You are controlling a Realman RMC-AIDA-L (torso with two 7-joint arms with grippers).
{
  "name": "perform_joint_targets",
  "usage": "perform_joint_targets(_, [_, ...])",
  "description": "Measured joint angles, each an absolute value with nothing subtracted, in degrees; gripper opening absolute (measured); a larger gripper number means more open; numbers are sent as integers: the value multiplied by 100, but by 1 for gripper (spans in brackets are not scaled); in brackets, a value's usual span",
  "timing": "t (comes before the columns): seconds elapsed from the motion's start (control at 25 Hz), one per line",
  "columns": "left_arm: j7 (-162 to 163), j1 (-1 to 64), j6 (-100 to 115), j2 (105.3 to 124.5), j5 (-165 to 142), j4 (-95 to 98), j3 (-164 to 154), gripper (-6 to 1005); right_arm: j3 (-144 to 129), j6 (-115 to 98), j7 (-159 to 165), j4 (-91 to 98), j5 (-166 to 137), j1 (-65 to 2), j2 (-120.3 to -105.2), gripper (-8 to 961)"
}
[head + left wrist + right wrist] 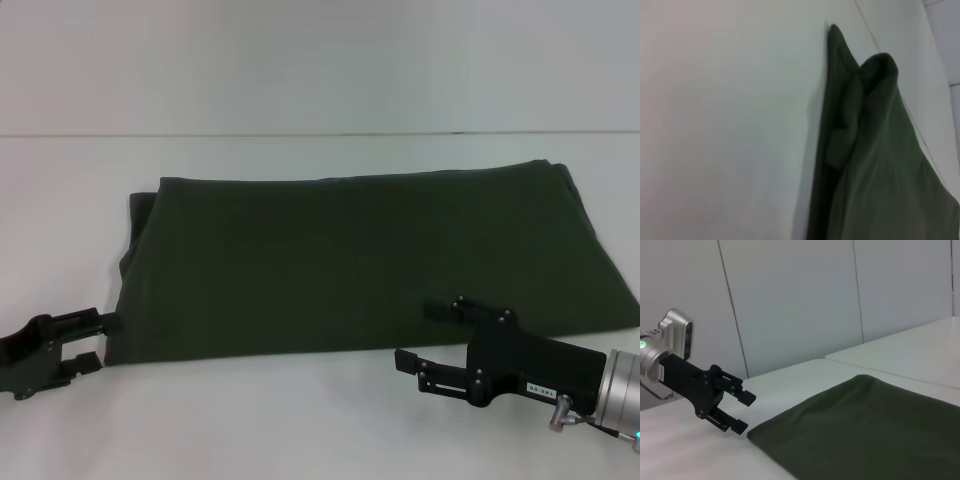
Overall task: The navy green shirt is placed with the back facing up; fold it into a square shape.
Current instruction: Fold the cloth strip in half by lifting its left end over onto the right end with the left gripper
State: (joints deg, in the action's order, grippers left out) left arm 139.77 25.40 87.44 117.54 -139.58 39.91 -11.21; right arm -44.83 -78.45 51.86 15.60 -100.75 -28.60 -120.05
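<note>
A large dark olive-green cloth shirt [865, 432] lies flat on the white desk [700, 455], spread smooth with one rounded corner pointing toward a black gripper [744, 412]. That is the left gripper, carried on a silver cylindrical wrist with a small green light. Its two black fingers [742, 396] stand apart, one above the other, and hang just off the shirt's corner, near it but not touching the cloth. Behind the desk rises a pale grey panelled wall [800, 300] with thin vertical seams. A second white surface [910, 347] adjoins the desk farther back, a dark seam marking the join.
</note>
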Motion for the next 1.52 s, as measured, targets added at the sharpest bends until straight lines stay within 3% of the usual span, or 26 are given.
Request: perform_joint_targets(1.52, [13991,2652,8417,11733,-14124,3845,-1149,745,-4475,-7967,5194,1468,-10072,-2820,-12005,852])
